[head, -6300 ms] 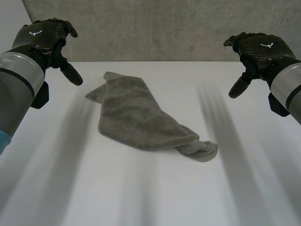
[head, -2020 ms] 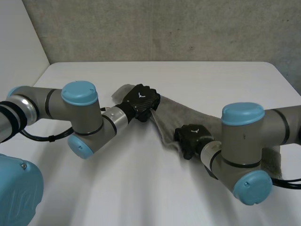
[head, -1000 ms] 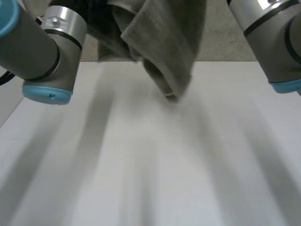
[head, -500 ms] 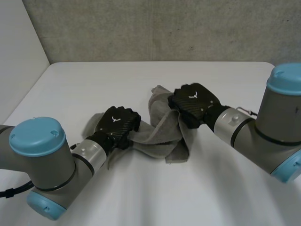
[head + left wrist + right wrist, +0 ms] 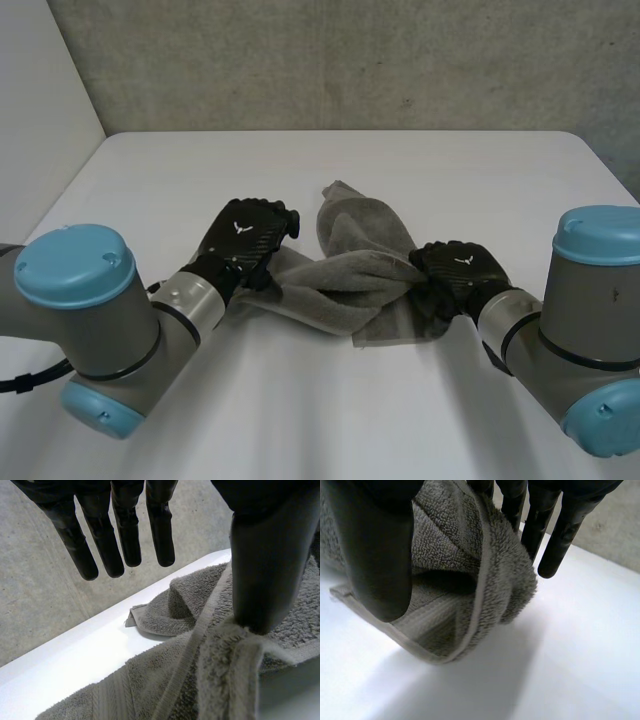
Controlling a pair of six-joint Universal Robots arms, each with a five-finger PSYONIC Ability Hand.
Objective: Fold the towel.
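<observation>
Grey terry-cloth towel (image 5: 345,285) lies bunched and twisted in the middle of the white table (image 5: 300,420), drawn out between our two hands. Our left hand (image 5: 245,240) sits at the towel's left end. In its wrist view the fingers (image 5: 120,535) are straight and spread, clear of the cloth, and only the tip of the thumb (image 5: 265,570) rests on a raised ridge by the hemmed edge. We read that hand as open and gripping nothing, at most pinning the cloth down. Our right hand (image 5: 455,275) is at the towel's right end. There its thumb (image 5: 375,555) and straight fingers (image 5: 560,525) stand on either side of a thick fold, with the hem running between them. The fold hangs just off the table with shadow under it, so we judge it pinched and slightly lifted.

We think the hands are set at opposite ends to pull the cloth flat, since it looks too rumpled to fold neatly as it lies.

The towel's long axis runs across the table from hand to hand, dipping a little toward us at the right end. One loose corner points away toward the grey concrete wall (image 5: 350,60), and a flap spreads toward the near edge beside the right hand
</observation>
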